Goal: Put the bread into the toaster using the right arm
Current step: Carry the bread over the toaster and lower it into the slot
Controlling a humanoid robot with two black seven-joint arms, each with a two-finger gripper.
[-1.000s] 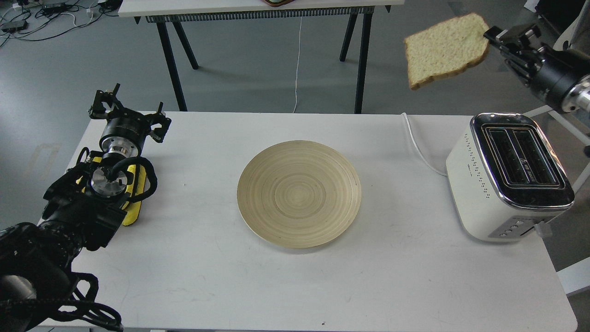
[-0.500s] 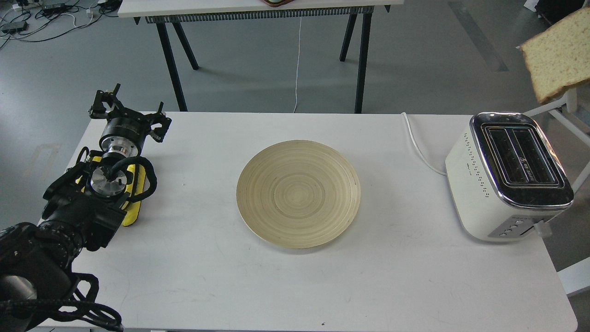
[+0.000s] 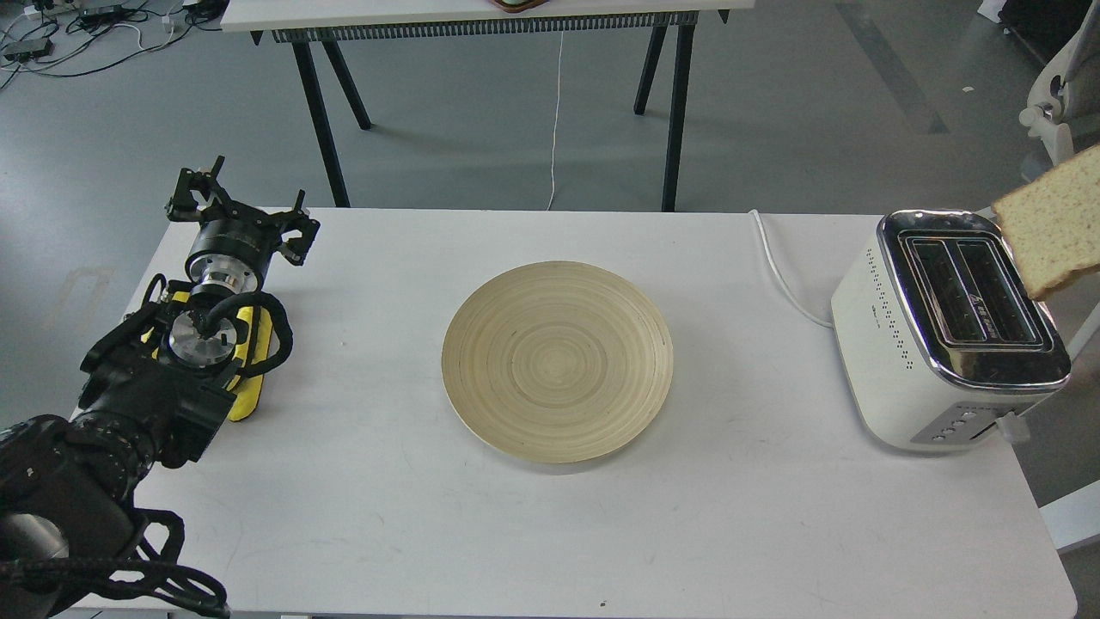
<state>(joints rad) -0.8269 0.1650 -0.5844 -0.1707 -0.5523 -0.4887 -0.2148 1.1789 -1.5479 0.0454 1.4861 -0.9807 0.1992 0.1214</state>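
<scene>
Bread [image 3: 1055,232] hangs tilted above toaster [image 3: 945,335] right edge — right hand unseen, grip unknowable — may miss slots.

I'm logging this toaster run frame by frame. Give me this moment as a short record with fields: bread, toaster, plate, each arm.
bread: slice in the air at the right edge of the view, tilted, above the toaster's right side, not in a slot
toaster: upright on the white table, both slots empty
plate: wooden plate at table centre, nothing on it
left gripper: raised above the table's left side, holding nothing
right gripper: out of view
</scene>
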